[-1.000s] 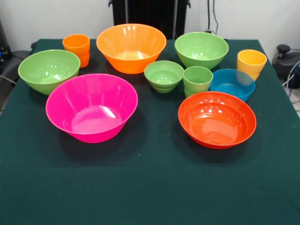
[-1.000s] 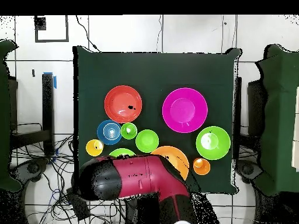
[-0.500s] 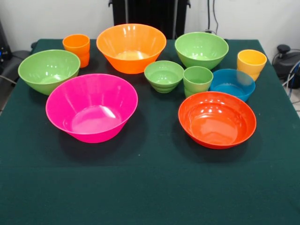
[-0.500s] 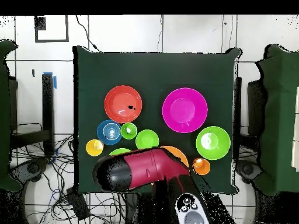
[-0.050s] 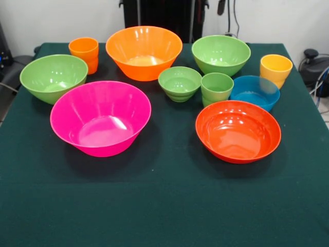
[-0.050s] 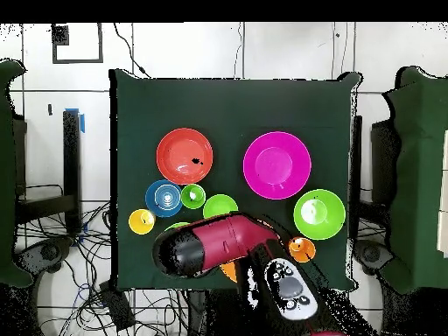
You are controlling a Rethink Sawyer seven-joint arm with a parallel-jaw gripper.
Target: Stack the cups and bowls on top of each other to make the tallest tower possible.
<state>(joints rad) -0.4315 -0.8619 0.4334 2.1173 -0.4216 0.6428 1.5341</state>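
Red arm point(image 6: 214, 248) overhead, covering most of the orange bowl point(image 5: 144, 51) and one light green bowl point(image 5: 221, 53). Gripper hidden; grip impossible to judge. Nothing stacked yet.

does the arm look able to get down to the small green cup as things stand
Probably yes. The small glossy green plastic cup stands upright with its mouth open and nothing above it. The smaller green bowl and translucent blue bowl crowd its sides, so a descent from straight above looks safest. The end effector itself is not clearly visible.
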